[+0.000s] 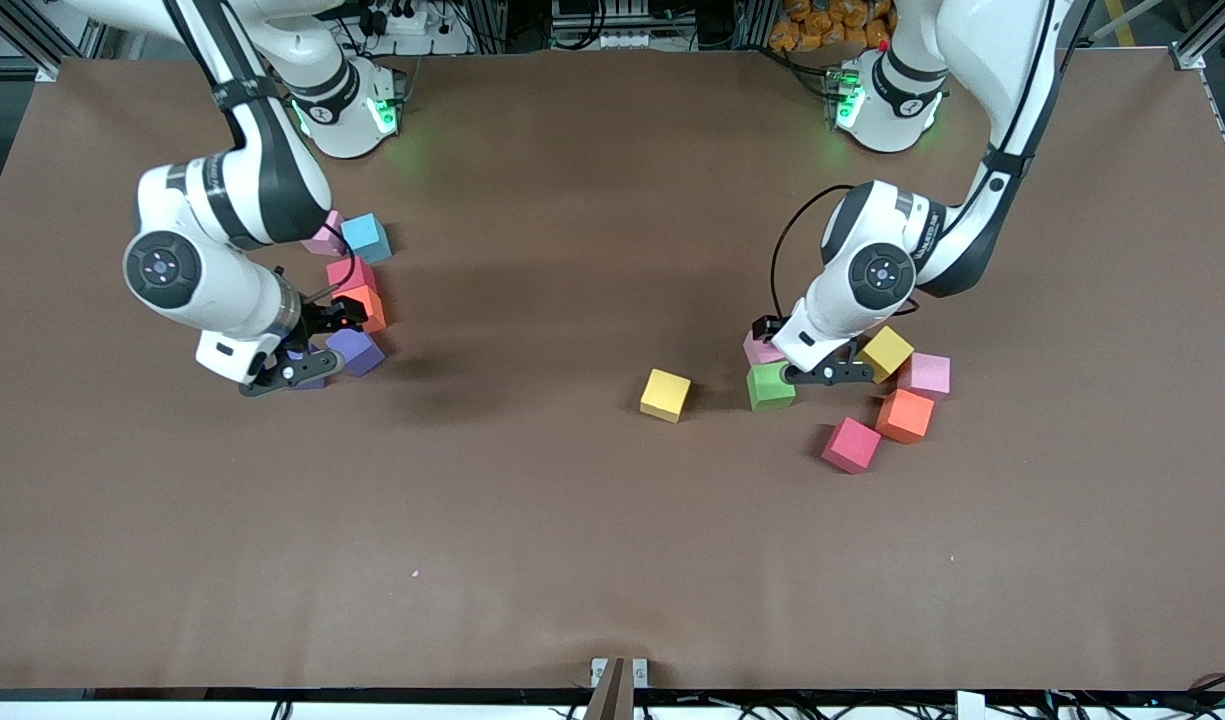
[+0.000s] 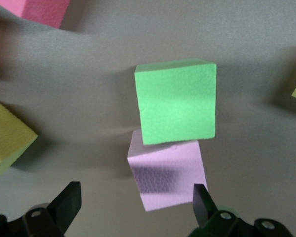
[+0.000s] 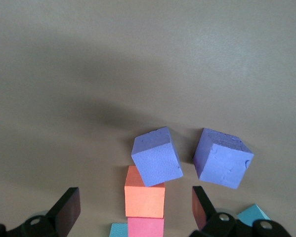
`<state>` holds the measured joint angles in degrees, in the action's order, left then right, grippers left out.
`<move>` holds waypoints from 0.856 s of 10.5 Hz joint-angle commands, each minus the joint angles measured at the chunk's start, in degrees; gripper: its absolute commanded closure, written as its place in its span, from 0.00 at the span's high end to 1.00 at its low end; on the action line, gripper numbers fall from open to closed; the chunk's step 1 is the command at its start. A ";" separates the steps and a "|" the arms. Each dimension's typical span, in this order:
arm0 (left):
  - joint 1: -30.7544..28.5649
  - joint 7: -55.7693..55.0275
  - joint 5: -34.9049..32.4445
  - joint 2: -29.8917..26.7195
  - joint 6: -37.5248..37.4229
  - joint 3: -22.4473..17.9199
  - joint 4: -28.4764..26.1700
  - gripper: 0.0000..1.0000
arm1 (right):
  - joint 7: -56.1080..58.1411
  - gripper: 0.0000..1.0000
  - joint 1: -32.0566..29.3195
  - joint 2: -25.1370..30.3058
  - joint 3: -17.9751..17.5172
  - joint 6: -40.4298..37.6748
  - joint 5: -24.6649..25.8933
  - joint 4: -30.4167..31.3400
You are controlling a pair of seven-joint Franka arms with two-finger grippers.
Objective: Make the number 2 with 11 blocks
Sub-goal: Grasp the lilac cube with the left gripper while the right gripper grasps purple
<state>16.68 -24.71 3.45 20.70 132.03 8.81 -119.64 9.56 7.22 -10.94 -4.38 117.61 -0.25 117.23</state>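
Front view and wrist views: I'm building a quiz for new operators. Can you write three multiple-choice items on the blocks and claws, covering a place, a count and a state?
1. Where is the lone yellow block?
A. Alone on the table, beside the green block, toward the left arm's end
B. Stacked on the green block
C. In a claw

2. How many purple blocks does the right wrist view show?
A. One
B. Two
C. Four

3. How are the left claw and right claw?
A. Both shut
B. One shut
C. Both open

Answers: 1 A, bare table surrounds it; 2 B, two lie side by side; 3 C, each claw's fingers stand wide apart.
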 commanded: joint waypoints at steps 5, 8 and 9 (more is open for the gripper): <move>0.90 -3.06 1.47 1.89 3.06 0.51 0.46 1.00 | 9.86 1.00 -2.56 0.31 0.33 19.91 -0.19 13.00; 1.25 -3.06 3.05 3.12 5.34 0.51 0.55 1.00 | 9.78 1.00 -1.16 -0.92 0.33 23.97 -0.28 15.21; 1.34 -3.06 3.05 3.65 5.61 0.51 0.55 1.00 | 9.86 1.00 -0.80 -1.19 0.33 25.11 -0.19 15.74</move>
<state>17.46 -27.20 5.04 23.22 136.38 9.36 -119.51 18.77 5.91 -11.98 -4.04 141.04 -0.25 132.01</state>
